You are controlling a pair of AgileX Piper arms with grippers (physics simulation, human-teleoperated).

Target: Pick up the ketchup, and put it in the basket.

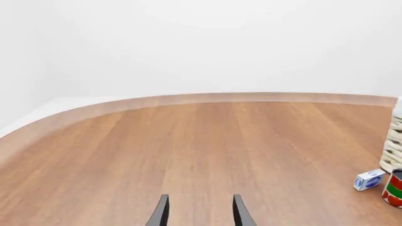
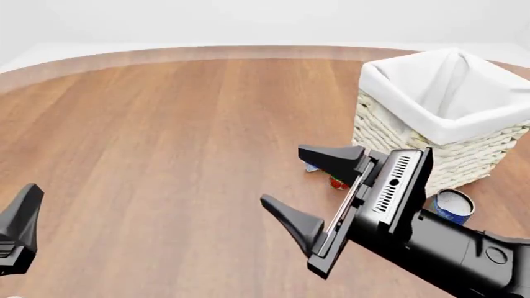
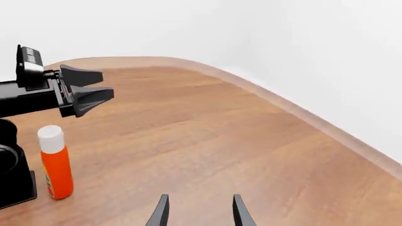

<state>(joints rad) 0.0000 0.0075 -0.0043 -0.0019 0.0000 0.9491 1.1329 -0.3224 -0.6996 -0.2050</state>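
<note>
Nearest me, my right gripper [image 2: 311,186] hangs with its fingers wide apart, empty. The left gripper [image 3: 94,87] is likewise spread. The ketchup [image 3: 55,162] stands upright beside the left arm's base, at the table's near edge; the basket [image 2: 439,118] sits far right. I'd approach the bottle's middle squarely. No lettering is legible.

The right gripper's [image 3: 197,212] two dark fingertips stand apart over bare brown wooden tabletop [image 3: 207,141]. An upright orange-red squeeze bottle with a white cap [image 3: 54,163] stands just beside a black arm base [image 3: 12,176]. The left black gripper [image 3: 84,90] hovers above it, jaws spread.
</note>
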